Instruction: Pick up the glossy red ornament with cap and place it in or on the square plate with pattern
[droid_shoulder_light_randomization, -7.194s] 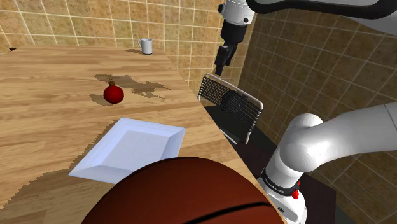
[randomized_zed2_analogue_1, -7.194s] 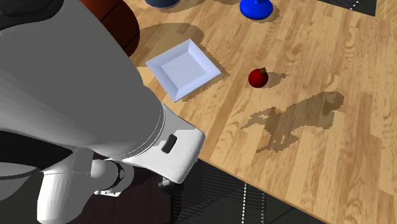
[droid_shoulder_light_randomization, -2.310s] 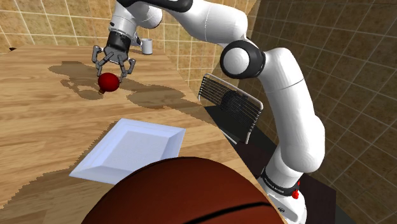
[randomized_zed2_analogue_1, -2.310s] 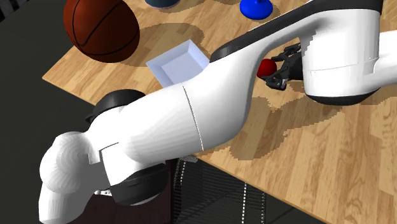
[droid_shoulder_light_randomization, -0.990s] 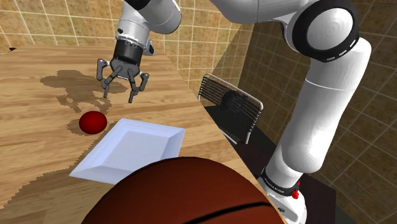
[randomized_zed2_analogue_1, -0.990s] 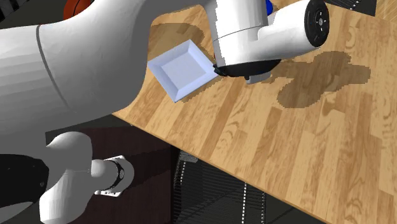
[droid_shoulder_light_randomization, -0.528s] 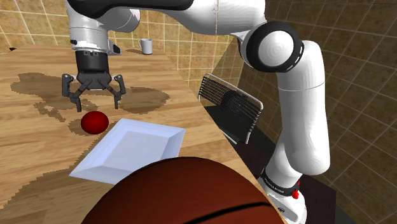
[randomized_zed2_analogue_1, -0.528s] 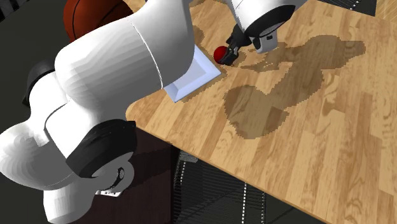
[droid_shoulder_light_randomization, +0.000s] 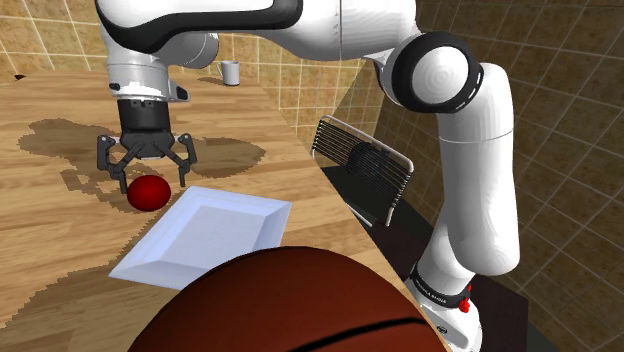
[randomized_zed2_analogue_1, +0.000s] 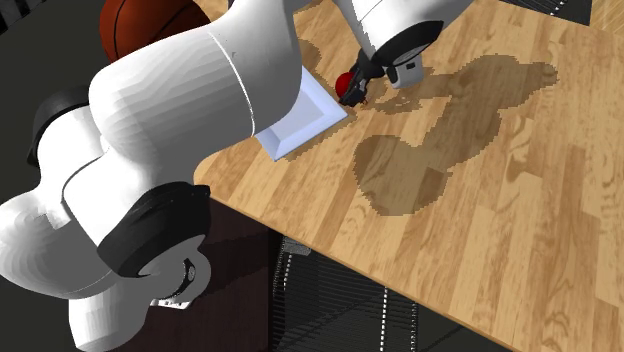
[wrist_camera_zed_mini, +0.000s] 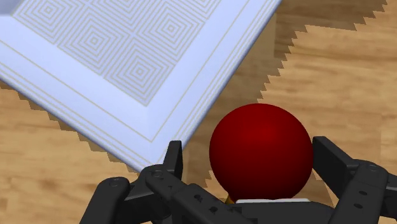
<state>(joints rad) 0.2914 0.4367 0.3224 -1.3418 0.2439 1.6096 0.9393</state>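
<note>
The glossy red ornament (droid_shoulder_light_randomization: 147, 192) lies on the wooden table, just off the corner of the pale square plate (droid_shoulder_light_randomization: 210, 235) and not on it. My gripper (droid_shoulder_light_randomization: 145, 170) hangs straight over the ornament, open, with its fingers spread to either side. In the wrist view the ornament (wrist_camera_zed_mini: 261, 153) sits between the two fingers (wrist_camera_zed_mini: 175, 159) with a gap on the left side only, and its gold cap peeks out near the palm. The plate (wrist_camera_zed_mini: 127, 70) with its concentric-square pattern lies right beside it. In the second exterior view the ornament (randomized_zed2_analogue_1: 346, 82) shows beside the plate (randomized_zed2_analogue_1: 300, 125), under the gripper (randomized_zed2_analogue_1: 356, 92).
A large basketball (droid_shoulder_light_randomization: 290, 305) rests at the near end of the table, in front of the plate. A white mug (droid_shoulder_light_randomization: 230, 72) stands at the far edge by the tiled wall. A dark wire rack (droid_shoulder_light_randomization: 362, 170) stands off the table's edge at the shoulder view's right.
The ornament lies beside the plate, out of the gripper. The gripper swung to the shoulder view's left, opened fully and has come down around the ornament.
</note>
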